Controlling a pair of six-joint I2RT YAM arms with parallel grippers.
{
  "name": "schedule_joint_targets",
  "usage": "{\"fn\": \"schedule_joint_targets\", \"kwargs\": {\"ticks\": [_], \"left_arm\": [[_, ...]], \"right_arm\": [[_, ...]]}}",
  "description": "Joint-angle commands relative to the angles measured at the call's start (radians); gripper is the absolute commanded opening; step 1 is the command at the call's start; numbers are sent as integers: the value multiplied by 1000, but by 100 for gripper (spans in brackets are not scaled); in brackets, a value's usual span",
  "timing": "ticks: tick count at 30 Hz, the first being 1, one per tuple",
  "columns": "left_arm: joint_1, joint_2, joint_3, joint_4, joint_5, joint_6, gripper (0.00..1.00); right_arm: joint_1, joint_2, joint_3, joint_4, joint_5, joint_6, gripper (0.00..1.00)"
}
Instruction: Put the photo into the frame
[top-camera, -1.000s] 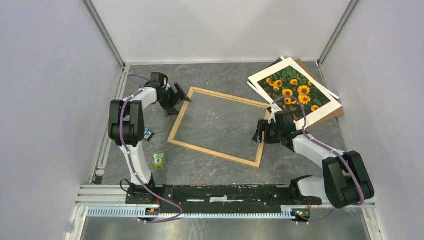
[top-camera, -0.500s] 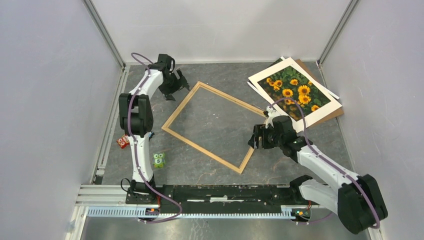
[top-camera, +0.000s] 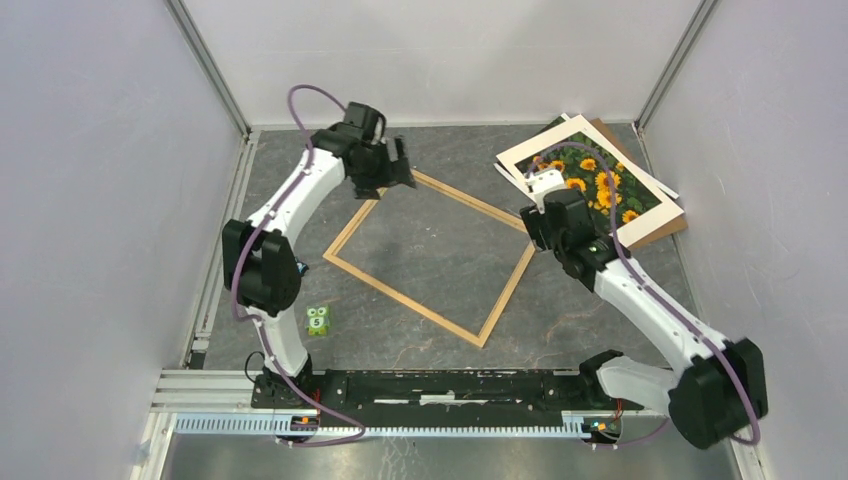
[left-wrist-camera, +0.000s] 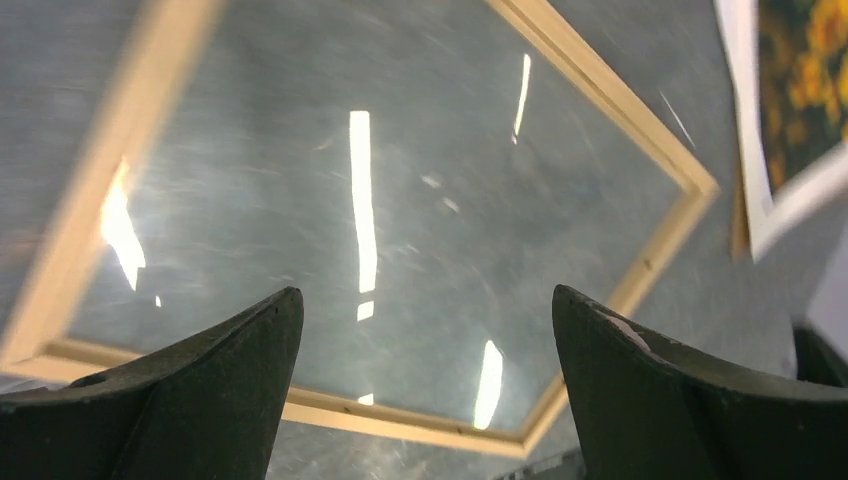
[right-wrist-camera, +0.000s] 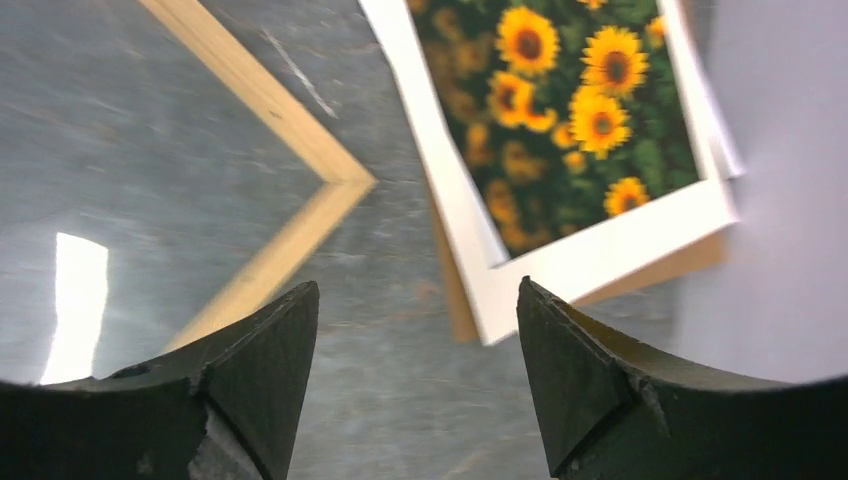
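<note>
The frame (top-camera: 404, 301) of thin light wood lies flat on the grey table, turned like a diamond. It fills the left wrist view (left-wrist-camera: 622, 100), and one of its corners shows in the right wrist view (right-wrist-camera: 250, 85). The sunflower photo (top-camera: 610, 185) lies face up at the back right, on top of a brown board. My left gripper (top-camera: 400, 168) (left-wrist-camera: 425, 292) hovers open over the frame's far corner. Between the frame's right corner and the photo (right-wrist-camera: 560, 120), my right gripper (top-camera: 540, 222) (right-wrist-camera: 418, 284) is open over bare table, holding nothing.
A brown backing board (top-camera: 665, 228) (right-wrist-camera: 455, 290) and white sheets lie under the photo. A small green toy figure (top-camera: 318, 320) stands near the left arm's base. Enclosure walls stand close on the left, back and right.
The frame has turned and slid leftwards. My left arm has swung back and right over its far corner. My right gripper has left the frame's right edge and moved up toward the photo.
</note>
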Motion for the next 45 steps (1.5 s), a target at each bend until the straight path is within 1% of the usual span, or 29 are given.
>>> {"fn": "schedule_joint_targets", "kwargs": {"ticks": [1,2,3,5,7,9,10,17,24,30,35,45], "left_arm": [[-67,-109,-77,76,78,67,100],[-68,-128,-110,100,74,58,100],[-67,-140,-121,112,74,50,100],[-66,-137,-114,111,97,49,100],[-67,-134,-118,112,134,35,100],[-67,-134,-126,125,183,23,100],[-69,-143,-134,130,195,17,100],[-72,-160,-144,150,244,0,100],[-73,-161,-150,157,253,-3,100],[-72,-154,-157,165,257,-5,100],[-72,-150,-156,165,253,-3,100],[-71,-147,-160,169,258,-3,100]], "right_arm": [[10,154,73,-21,289,-342,79],[9,180,74,-3,375,-384,79],[6,211,68,23,418,-427,79],[-1,266,53,84,440,-505,77],[-5,327,35,144,449,-578,72],[-5,390,32,171,461,-622,62],[-5,421,9,242,464,-643,49],[-10,521,-33,324,525,-635,50],[-32,563,-40,328,459,-591,48],[-42,579,-64,369,432,-582,50],[-73,592,-81,393,397,-573,50],[-77,601,-91,397,363,-568,50]]}}
